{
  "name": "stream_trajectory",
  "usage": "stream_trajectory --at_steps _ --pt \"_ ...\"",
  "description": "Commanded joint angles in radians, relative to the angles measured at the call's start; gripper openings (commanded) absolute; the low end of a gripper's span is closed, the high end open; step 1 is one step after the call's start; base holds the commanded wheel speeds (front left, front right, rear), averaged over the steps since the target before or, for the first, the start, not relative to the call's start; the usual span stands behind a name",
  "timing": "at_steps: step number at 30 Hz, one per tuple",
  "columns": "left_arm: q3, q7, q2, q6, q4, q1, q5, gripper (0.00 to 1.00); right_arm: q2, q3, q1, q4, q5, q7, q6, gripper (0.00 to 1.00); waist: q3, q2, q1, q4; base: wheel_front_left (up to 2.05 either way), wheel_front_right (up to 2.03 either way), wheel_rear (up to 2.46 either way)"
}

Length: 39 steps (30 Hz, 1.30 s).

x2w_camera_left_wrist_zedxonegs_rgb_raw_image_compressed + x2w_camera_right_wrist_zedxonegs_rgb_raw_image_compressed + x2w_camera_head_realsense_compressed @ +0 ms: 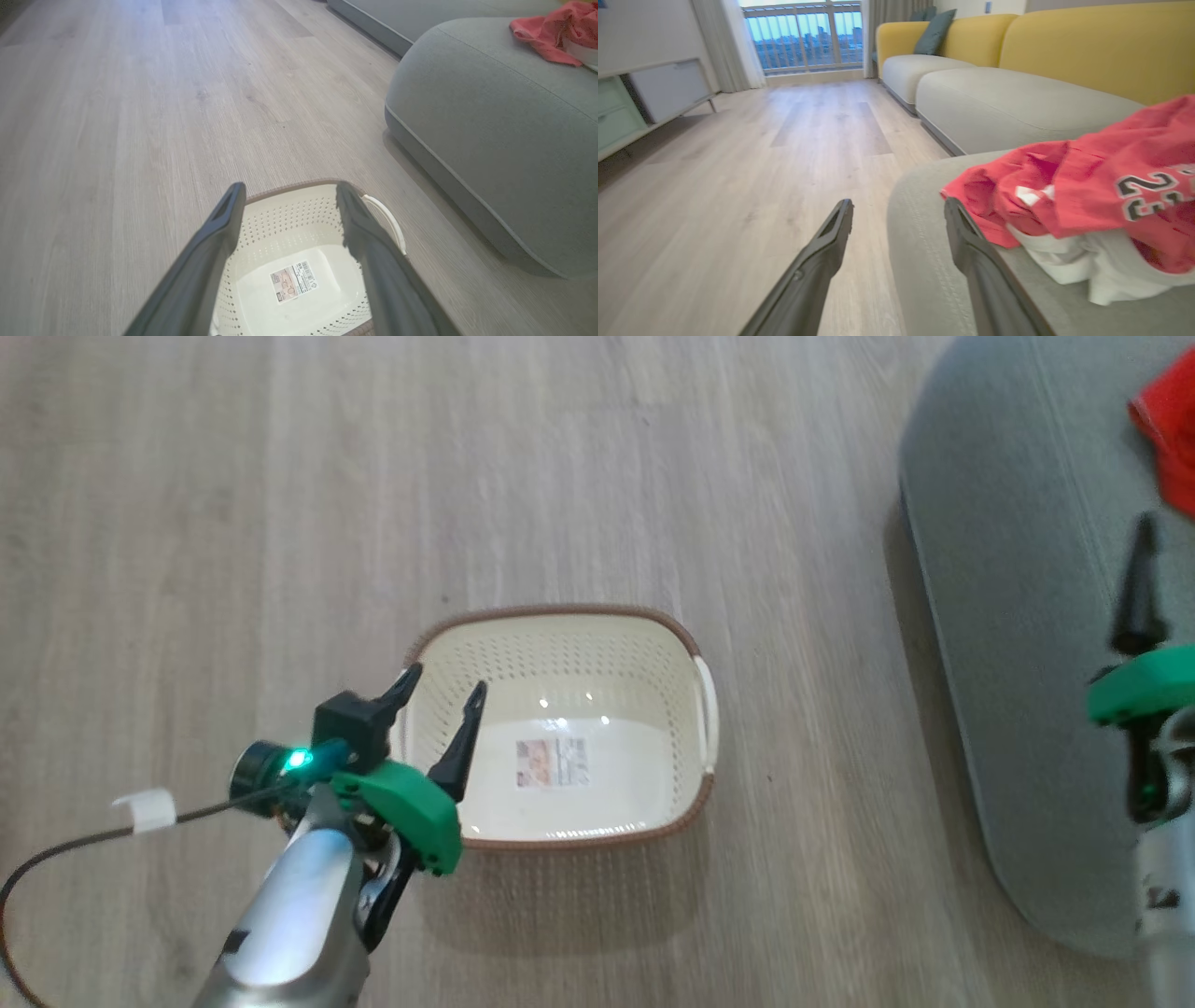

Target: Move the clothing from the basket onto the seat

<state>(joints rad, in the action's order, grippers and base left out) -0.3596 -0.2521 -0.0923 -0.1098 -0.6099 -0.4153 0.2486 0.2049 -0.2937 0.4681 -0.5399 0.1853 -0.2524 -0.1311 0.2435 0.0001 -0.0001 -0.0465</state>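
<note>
A: What is the biggest thing we have before us?

B: The pale wooden floor [280,523], and after it the grey-green seat [1018,616] along our right side. The cream basket [560,653] stands on the floor well apart from the seat, and we can see right down to its bare bottom.

A: And where do we find the clothing [1111,186]?

B: It lies bunched on top of the seat, red cloth over a fold of white, with dark numbers showing on the red.

A: How do our hands stand?

B: Our left hand [444,679] hangs over the left end of the basket, released, its two fingers spread and pointing along the inside. Our right hand [897,202] is at the seat's edge, also released: one finger sits over the floor and the other over the cushion, just beside the red cloth. We cannot tell whether that finger touches the cloth.

A: Anything smaller?

B: A small printed label [551,763] lies flat in the middle of the basket's bottom.
</note>
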Motion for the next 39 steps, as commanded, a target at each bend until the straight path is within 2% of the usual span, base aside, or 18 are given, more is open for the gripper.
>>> stream_trajectory --at_steps 1,15,21,39 --pt "0.069 -0.01 -0.009 0.009 0.025 0.007 -0.01 1.0 -0.008 0.051 -0.027 0.07 0.009 -0.009 0.0 1.0 -0.053 -0.0001 0.0001 0.049 0.0 0.0 0.0" --pt "0.28 -0.01 -0.003 0.041 0.141 0.113 -0.049 1.0 -0.08 0.224 -0.111 0.131 0.011 -0.009 0.0 1.0 -0.14 -0.0001 0.0001 0.108 0.0 0.0 0.0" --pt "0.342 -0.01 0.015 0.034 0.192 0.171 -0.074 1.0 -0.107 0.277 -0.149 0.124 0.014 -0.009 0.0 1.0 -0.17 -0.0001 0.0001 0.118 0.0 0.0 0.0" --pt "0.432 -0.01 0.039 0.002 0.262 0.287 -0.119 1.0 -0.144 0.303 -0.224 0.095 0.002 -0.009 0.0 1.0 -0.214 -0.0001 0.0001 0.055 0.0 0.0 0.0"
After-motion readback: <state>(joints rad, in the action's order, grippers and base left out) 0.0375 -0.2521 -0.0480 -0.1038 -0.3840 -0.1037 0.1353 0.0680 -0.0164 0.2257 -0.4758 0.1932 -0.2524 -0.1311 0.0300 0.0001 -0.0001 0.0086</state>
